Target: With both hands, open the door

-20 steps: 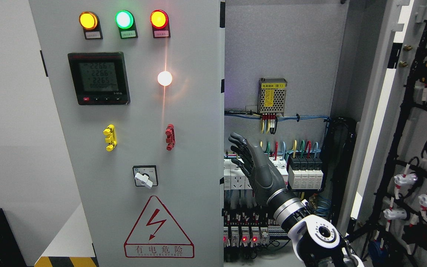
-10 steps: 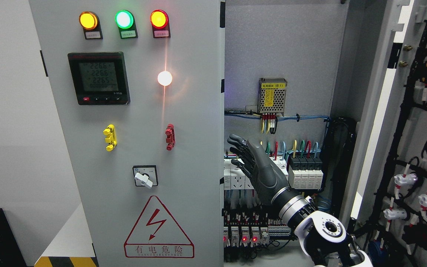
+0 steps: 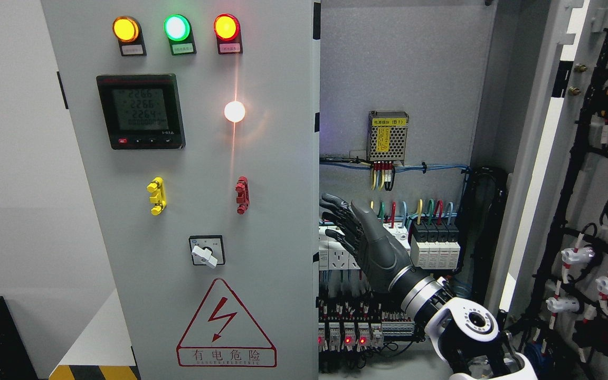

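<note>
Sheet-steel left door (image 3: 262,221) looks stiff and heavy on its hinges; we judge its free right edge the best hold. Our right robot hand (image 3: 359,240), fingers (image 3: 333,201) spread and empty, hovers just beside it.

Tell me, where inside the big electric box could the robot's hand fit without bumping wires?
The bare grey back wall above the mesh power supply is free. Lower down it is crowded: breakers, coloured wires and relays surround the right hand.
</note>
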You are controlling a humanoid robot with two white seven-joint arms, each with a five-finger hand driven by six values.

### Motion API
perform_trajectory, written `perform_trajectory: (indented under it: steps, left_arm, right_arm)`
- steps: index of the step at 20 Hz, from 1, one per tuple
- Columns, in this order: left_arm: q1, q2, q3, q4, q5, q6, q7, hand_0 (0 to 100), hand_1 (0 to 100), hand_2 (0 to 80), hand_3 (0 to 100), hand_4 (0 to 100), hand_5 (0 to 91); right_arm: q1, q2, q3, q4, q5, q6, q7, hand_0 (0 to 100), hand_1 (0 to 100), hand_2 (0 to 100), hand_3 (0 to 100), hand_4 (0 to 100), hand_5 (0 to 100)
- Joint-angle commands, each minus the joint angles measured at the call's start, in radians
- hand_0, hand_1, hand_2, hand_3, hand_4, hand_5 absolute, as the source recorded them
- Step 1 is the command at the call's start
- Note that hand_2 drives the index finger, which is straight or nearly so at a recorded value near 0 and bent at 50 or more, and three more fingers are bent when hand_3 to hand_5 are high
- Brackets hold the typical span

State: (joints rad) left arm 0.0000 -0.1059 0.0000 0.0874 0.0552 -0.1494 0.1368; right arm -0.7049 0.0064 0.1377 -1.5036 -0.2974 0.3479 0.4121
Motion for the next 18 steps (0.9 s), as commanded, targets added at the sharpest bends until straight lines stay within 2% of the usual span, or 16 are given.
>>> perform_trajectory:
  steps: [1, 4, 7, 11, 18]
  left_arm:
    - [-0.028, 0.0, -0.025, 0.0, 0.0, 0.001, 0.0, 0, 0, 0.0, 0, 0, 0.0]
    - [-0.028, 0.0, -0.025, 0.0, 0.0, 0.001, 0.0, 0, 0, 0.0, 0, 0, 0.0]
    - [-0.028, 0.0, -0.025, 0.0, 0.0, 0.001, 0.0, 0, 0, 0.0, 0, 0, 0.0]
    - [-0.028, 0.0, -0.025, 0.0, 0.0, 0.001, 0.0, 0, 0, 0.0, 0, 0, 0.0]
    - [-0.028, 0.0, -0.025, 0.0, 0.0, 0.001, 0.0, 0, 0, 0.0, 0, 0, 0.0]
  right_arm:
    - [0.001, -0.028, -0.013, 0.006, 0.0, 0.0, 0.01, 19, 0, 0, 0, 0, 0]
    - [-0.001, -0.028, -0.013, 0.009, 0.0, 0.0, 0.014, 19, 0, 0, 0, 0, 0]
    - [-0.004, -0.028, -0.013, 0.017, 0.0, 0.005, 0.062, 19, 0, 0, 0, 0, 0]
    - [-0.022, -0.028, -0.012, 0.029, 0.0, 0.005, 0.067, 19, 0, 0, 0, 0, 0]
    - [-0.039, -0.029, -0.013, 0.066, 0.0, 0.005, 0.128, 19, 0, 0, 0, 0, 0]
